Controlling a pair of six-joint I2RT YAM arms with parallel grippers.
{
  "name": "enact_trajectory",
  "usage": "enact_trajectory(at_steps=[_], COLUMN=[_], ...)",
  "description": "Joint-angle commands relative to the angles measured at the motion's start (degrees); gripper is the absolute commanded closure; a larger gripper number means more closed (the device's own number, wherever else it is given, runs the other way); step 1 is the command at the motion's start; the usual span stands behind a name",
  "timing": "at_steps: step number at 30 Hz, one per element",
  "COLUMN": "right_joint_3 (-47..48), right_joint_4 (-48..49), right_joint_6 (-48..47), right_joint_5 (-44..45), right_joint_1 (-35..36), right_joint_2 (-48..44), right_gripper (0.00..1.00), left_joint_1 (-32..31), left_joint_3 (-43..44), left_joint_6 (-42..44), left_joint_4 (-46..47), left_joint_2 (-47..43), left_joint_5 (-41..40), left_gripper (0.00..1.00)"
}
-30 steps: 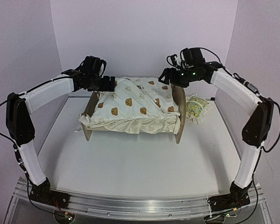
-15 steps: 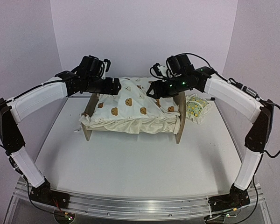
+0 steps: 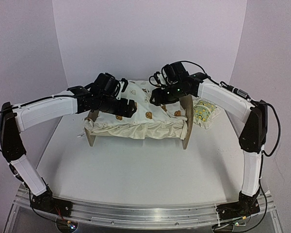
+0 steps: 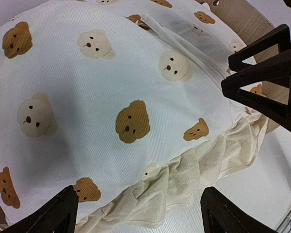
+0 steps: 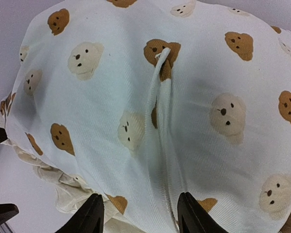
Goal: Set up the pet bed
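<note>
The bed (image 3: 186,127) stands far back on the worktop (image 3: 136,170), with the bear cushion (image 3: 136,127) on it. The left claw (image 4: 139,194) hangs wide open over the cushion. The right claw (image 5: 139,196), jaws apart, straddles a fabric fold (image 5: 161,121).

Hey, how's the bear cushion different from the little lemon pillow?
The bear-print cushion is much larger than the lemon-print pillow. The cushion lies on the pet bed; the pillow lies on the table right of it. The cushion shows brown and cream bears, the pillow yellow-green lemons. Both are soft pale fabric.
</note>
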Motion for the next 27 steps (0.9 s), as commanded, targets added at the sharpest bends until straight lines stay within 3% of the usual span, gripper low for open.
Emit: enact_trajectory(at_steps=[1, 4, 11, 18, 27], right_joint_3=[2.9, 3.0, 3.2, 3.0, 0.0], right_joint_4=[0.5, 0.6, 0.6, 0.6, 0.6], right_joint_6=[-1.3, -1.4, -1.6, -2.4, -4.5], right_joint_5=[2.2, 2.2, 1.4, 1.8, 5.4], right_joint_1=[0.0, 0.0, 0.0, 0.0, 0.0], right_joint_2=[2.2, 3.0, 3.3, 2.9, -4.5], right_gripper=[0.48, 0.52, 0.72, 0.98, 1.0], left_joint_1=[-0.3, -0.4, -0.4, -0.5, -2.0], left_joint_3=[-1.0, -1.6, -3.0, -3.8, -0.2], left_joint_6=[0.2, 0.2, 0.5, 0.5, 2.4], left_joint_4=[2.7, 3.1, 4.4, 5.2, 4.0], left_joint_2=[-2.3, -2.7, -2.7, -2.6, 0.1], left_joint_5=[0.6, 0.8, 1.4, 1.9, 1.9], left_gripper=[0.11, 0.11, 0.12, 0.13, 0.15])
